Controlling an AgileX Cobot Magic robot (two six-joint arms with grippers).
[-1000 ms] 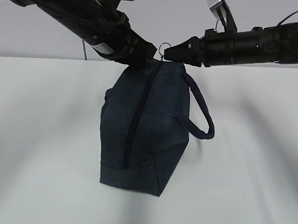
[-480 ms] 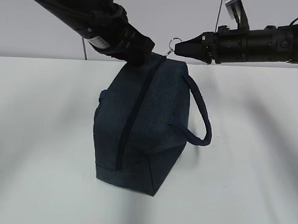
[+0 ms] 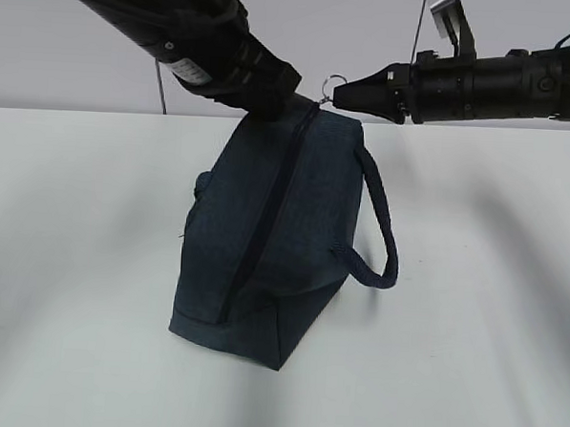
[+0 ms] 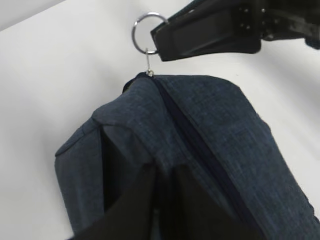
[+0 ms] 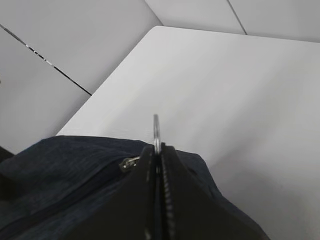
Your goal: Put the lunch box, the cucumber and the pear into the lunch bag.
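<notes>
The navy lunch bag (image 3: 264,241) stands tilted on its lower end on the white table, its zipper closed along the side facing me. My left gripper (image 3: 272,103) is shut on a fold of the bag's fabric (image 4: 150,150) at the top corner; its tips (image 4: 162,172) pinch the cloth. My right gripper (image 3: 341,94) is shut on the metal ring pull (image 3: 332,85), which pokes out above the jaws (image 5: 156,131) next to the zipper slider (image 5: 127,162). The same ring (image 4: 145,32) shows in the left wrist view. The lunch box, the cucumber and the pear are out of view.
The bag's loop handle (image 3: 380,228) hangs out to the right. White table (image 3: 471,309) spreads on all sides of the bag, with a grey wall behind it. A table edge (image 5: 105,82) runs on the far left in the right wrist view.
Both grippers have lifted a little, the right one drawing the ring rightward. The bag's top followed, and its lower end swung further left. The zipper still looks closed.
</notes>
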